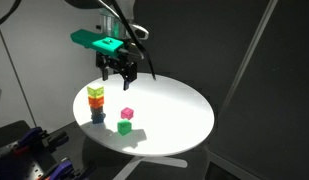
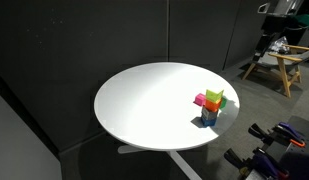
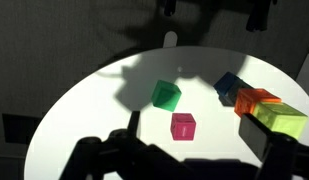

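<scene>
1. Pincer: is hanging above the rear part of the round white counter. Its fingers are spread apart, released and gripping nothing, and it is touching none of the blocks.
2. Pink cube: is sitting on the counter, below the pincer in an exterior view and nearer the camera. In the wrist view the pink cube is lying close to the middle of the picture.
3. Green cube: is resting near the pink cube but apart from it, closer to the counter's near rim. In the wrist view the green cube is sitting just beside the pink one, not touching it.
4. Stack: is standing upright on the counter beside the two cubes, apart from both. A yellow-green block is lying on top, an orange block in the middle and a blue block at the bottom.
5. Cluster: in an exterior view the cubes and the stack are overlapping, but which is which can be told by colour. They are lying near the counter's rim.
</scene>
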Robot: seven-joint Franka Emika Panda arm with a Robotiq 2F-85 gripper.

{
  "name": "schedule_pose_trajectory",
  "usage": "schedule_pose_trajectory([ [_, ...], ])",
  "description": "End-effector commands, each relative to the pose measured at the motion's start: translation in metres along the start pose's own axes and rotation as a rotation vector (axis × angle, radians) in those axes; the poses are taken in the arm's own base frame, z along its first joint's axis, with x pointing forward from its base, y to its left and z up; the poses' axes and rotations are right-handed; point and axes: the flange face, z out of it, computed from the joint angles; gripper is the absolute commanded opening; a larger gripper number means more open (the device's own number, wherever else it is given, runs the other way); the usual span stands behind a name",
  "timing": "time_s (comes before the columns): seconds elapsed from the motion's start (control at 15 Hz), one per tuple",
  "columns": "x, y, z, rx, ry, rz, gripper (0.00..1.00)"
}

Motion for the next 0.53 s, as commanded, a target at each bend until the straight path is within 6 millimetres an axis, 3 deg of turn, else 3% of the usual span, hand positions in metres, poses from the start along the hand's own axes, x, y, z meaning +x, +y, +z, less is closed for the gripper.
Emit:
schedule_pose_trajectory([
  [0.0, 0.018, 0.003, 0.016, -0.005, 0.001, 0.020, 1.00],
  [0.47, 0.041, 0.009, 0.053, -0.015, -0.019, 0.030, 1.00],
])
